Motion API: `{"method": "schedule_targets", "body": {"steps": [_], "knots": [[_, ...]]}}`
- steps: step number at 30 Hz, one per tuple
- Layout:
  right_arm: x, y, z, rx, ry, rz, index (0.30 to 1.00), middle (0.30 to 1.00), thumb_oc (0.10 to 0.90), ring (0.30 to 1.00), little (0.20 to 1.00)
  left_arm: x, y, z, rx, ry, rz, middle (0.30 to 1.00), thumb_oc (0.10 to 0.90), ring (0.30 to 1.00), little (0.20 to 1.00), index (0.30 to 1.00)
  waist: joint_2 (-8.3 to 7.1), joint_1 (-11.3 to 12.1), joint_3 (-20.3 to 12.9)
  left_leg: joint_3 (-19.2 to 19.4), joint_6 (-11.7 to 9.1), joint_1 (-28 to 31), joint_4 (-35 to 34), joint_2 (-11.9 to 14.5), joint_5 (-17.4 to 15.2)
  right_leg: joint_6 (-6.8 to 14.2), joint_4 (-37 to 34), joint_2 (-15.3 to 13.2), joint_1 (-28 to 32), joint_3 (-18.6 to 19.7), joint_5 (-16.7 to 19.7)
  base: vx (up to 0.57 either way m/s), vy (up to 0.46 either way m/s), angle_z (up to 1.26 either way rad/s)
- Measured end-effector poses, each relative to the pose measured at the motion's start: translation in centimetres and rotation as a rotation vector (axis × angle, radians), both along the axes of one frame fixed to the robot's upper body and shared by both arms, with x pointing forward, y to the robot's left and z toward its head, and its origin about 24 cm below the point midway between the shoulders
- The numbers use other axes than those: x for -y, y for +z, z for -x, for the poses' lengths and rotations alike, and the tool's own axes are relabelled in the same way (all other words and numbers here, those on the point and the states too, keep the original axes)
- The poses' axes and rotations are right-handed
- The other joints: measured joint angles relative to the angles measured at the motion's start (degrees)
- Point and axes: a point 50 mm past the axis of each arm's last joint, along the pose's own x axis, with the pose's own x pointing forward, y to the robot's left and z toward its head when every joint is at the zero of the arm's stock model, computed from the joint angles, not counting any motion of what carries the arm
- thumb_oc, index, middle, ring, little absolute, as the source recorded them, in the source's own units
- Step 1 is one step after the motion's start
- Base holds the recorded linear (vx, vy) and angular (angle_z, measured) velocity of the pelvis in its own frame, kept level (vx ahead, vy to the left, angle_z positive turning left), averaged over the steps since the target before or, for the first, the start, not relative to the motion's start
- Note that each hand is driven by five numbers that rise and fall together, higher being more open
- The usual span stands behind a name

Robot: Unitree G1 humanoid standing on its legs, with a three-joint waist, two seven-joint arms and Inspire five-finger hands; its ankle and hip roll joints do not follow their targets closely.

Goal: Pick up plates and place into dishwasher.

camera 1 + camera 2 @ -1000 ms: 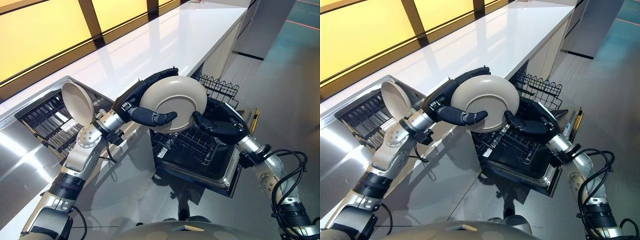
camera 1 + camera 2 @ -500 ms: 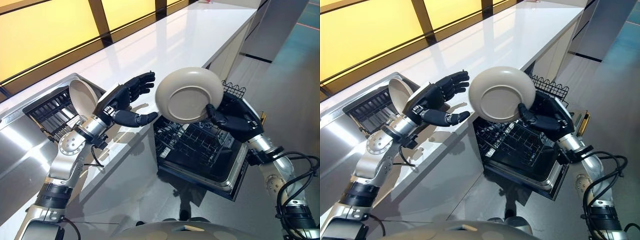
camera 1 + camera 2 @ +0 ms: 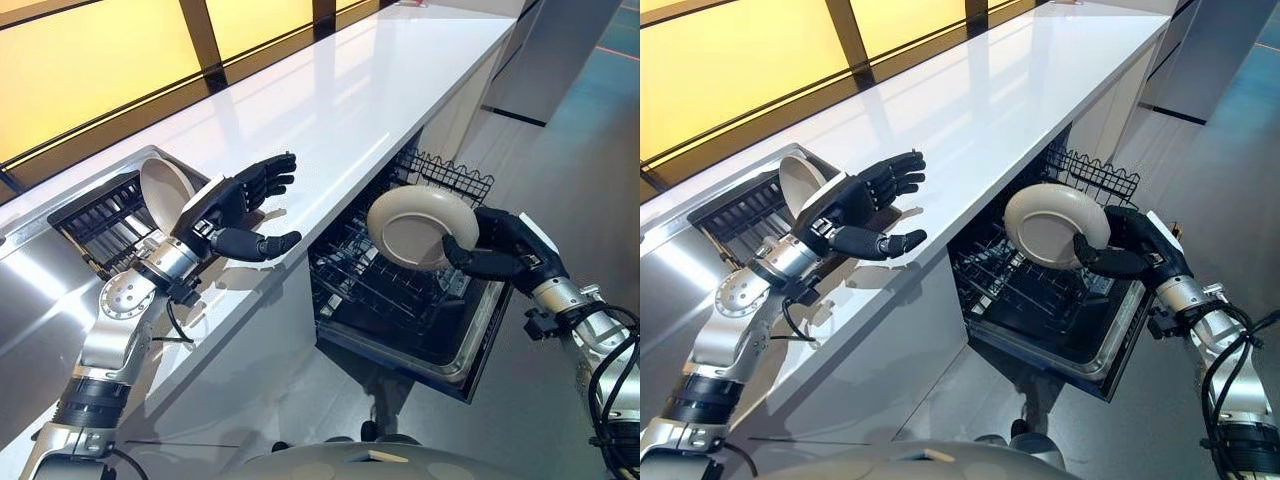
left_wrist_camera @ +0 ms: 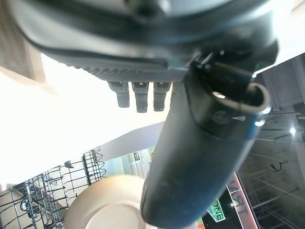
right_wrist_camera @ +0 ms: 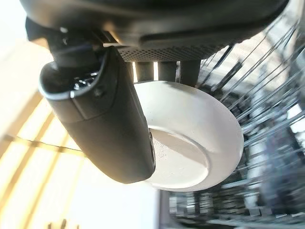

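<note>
glossy white worktop [image 3: 330,90] under yellow-lit windows [image 3: 90,60], grey floor [image 3: 560,150], right hand [image 3: 505,250] grasping beige plate [image 3: 420,225] over open dishwasher rack [image 3: 390,285], left hand [image 3: 235,205] released, fingers spread above worktop, second plate [image 3: 165,195] in sink rack [image 3: 95,225]

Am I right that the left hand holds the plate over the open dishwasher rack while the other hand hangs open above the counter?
Not quite: the hands are swapped. The right hand grips the plate over the open dishwasher rack, as the left eye view shows; the left hand hangs open above the counter.
</note>
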Motion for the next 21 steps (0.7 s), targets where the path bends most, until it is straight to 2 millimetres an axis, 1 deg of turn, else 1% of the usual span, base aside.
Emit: {"method": "schedule_targets", "body": {"steps": [4, 7, 9, 12, 13, 16, 18, 20, 21], "knots": [[0.9, -0.7, 0.0, -0.054, -0.059, 0.194, 0.3, 0.3, 0.1, 0.3, 0.2, 0.5, 0.8, 0.2, 0.038, -0.018, 0.002, 0.9, 0.8, 0.9, 0.9, 0.9, -0.14, 0.2, 0.1, -0.2, 0.0, -0.1, 0.0, 0.0, 0.0, 0.0, 0.0, 0.0, 0.0, -0.1, 0.0, 0.0, 0.0, 0.0], [0.9, -1.6, -0.5, -0.105, -0.068, 0.28, 0.3, 0.3, 0.1, 0.3, 0.2, 0.9, 1.3, 0.4, 0.058, -0.022, 0.004, 0.9, 0.8, 0.9, 0.9, 0.9, -0.17, 0.2, 0.1, -0.5, 0.0, -0.1, 0.1, 0.0, 0.1, 0.0, 0.0, 0.0, 0.1, -0.6, 0.0, 0.01, -0.028, 0.05], [0.7, -2.5, -0.7, -0.142, -0.073, 0.299, 0.3, 0.3, 0.1, 0.3, 0.2, 1.2, 1.2, 0.3, 0.054, -0.028, 0.003, 0.9, 0.8, 0.9, 0.9, 0.9, -0.2, 0.4, 0.1, -0.7, 0.0, 0.0, 0.1, 0.0, 0.1, 0.0, 0.0, -0.1, 0.3, -1.3, 0.0, 0.01, -0.024, 0.07], [0.5, -4.3, -1.0, -0.216, -0.08, 0.326, 0.3, 0.3, 0.1, 0.3, 0.2, 1.9, 0.7, 0.4, 0.032, -0.058, -0.009, 0.9, 0.8, 0.9, 0.9, 0.9, -0.18, 1.7, 0.2, -1.1, 0.0, -0.1, 0.1, -0.1, 0.2, 0.2, -0.2, -0.1, 0.4, -1.5, -0.2, 0.03, -0.03, 0.05], [0.5, -4.5, -1.1, -0.224, -0.084, 0.33, 0.3, 0.3, 0.1, 0.3, 0.2, 2.0, 0.6, 0.4, 0.027, -0.066, -0.013, 0.9, 0.8, 0.9, 0.9, 0.9, -0.17, 1.9, 0.2, -1.2, 0.1, -0.1, 0.1, -0.1, 0.2, 0.3, -0.3, -0.2, 0.4, -1.6, -0.2, -0.04, -0.043, 0.12], [0.1, -4.8, -2.6, -0.228, -0.088, 0.337, 0.3, 0.3, 0.1, 0.3, 0.2, 2.6, 0.4, 0.4, 0.012, -0.094, -0.035, 0.9, 0.8, 0.9, 0.9, 0.9, -0.27, 2.2, 0.3, -2.2, 0.3, -0.6, 0.2, -0.4, 0.7, 0.1, -0.3, -0.5, 0.4, -2.6, 0.0, 0.02, -0.027, 0.15], [-0.4, -5.1, -3.5, -0.254, -0.075, 0.339, 0.3, 0.3, 0.1, 0.3, 0.2, 3.1, 0.4, 0.2, 0.015, -0.116, -0.038, 0.9, 0.8, 0.9, 0.9, 0.9, -0.45, 2.9, 0.5, -2.8, 0.3, -0.9, 0.1, -0.5, 0.9, 0.1, -0.3, -0.6, 0.4, -3.0, 0.0, -0.01, -0.025, 0.16], [-0.7, -5.9, -4.3, -0.294, -0.067, 0.354, 0.3, 0.3, 0.1, 0.3, 0.2, 3.8, 0.7, 0.0, 0.023, -0.146, -0.042, 0.9, 0.8, 0.9, 0.9, 0.9, -0.45, 4.4, 0.7, -3.2, 0.3, -0.9, 0.2, -0.5, 1.2, 0.0, -0.2, -0.6, 0.6, -3.3, 0.0, -0.02, -0.022, 0.13], [-0.6, -6.3, -4.4, -0.317, -0.071, 0.359, 0.3, 0.3, 0.1, 0.3, 0.2, 4.2, 0.8, -0.1, 0.028, -0.163, -0.044, 0.9, 0.8, 0.9, 0.9, 0.9, -0.41, 5.1, 0.8, -3.4, 0.3, -0.9, 0.2, -0.5, 1.2, 0.0, -0.2, -0.6, 0.6, -3.5, 0.0, 0.04, -0.021, 0.1]]}}
